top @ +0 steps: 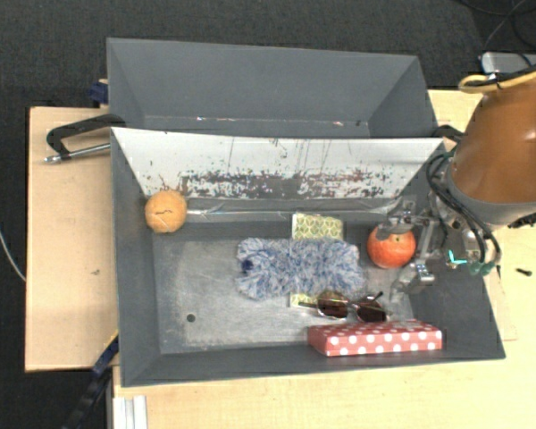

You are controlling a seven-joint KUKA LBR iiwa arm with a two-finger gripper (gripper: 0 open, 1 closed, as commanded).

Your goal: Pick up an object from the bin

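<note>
Claw (417, 250) is down at the right side of the bin (205, 293), hard up against a red-orange round fruit (389, 247) with a small stem, maybe an apple or a tomato. Claw hardware shows on both the far and near sides of the fruit, so it looks like a straddle. From this angle I can't tell if the claw is wide, narrow or clamped on, so not calling it a grasp

Fruit sits on the bin floor close to the right wall, roughly midway between far and near walls. Likely the pick: rigid, round, clear of the clutter, and on the side the arm comes in from

Neighbours:
- sunglasses (348, 307) just toward the near wall
- red polka-dot box (375, 338) along the near wall by the right corner
- fluffy blue cloth (295, 266) mid-floor, small patterned packet (317, 227) at its far edge
- orange ball (165, 211) against the far wall near the left corner, well apart

Risk: an off-centre close could roll the fruit toward the right wall, and the sunglasses are near enough to get clipped
</note>
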